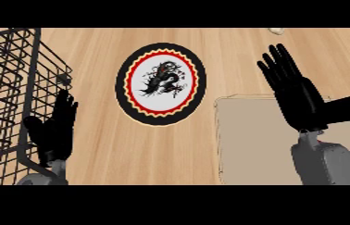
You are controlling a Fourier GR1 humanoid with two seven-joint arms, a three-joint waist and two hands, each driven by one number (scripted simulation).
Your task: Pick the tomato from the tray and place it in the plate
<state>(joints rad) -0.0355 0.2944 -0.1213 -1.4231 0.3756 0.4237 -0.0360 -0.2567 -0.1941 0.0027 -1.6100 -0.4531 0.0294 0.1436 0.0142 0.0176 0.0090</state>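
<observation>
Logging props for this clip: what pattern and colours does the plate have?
Head view: the plate has a black rim, a red-and-yellow zigzag ring, and a white centre with a black dragon-like figure.

On the wooden counter (103,140) a round plate (161,84) with a black rim, a red ring and a dark dragon figure lies in the middle. A beige tray (253,140) lies near right, under the open right hand (295,96). The open left hand (54,129) shows near left, beside a black wire basket (27,80).
</observation>
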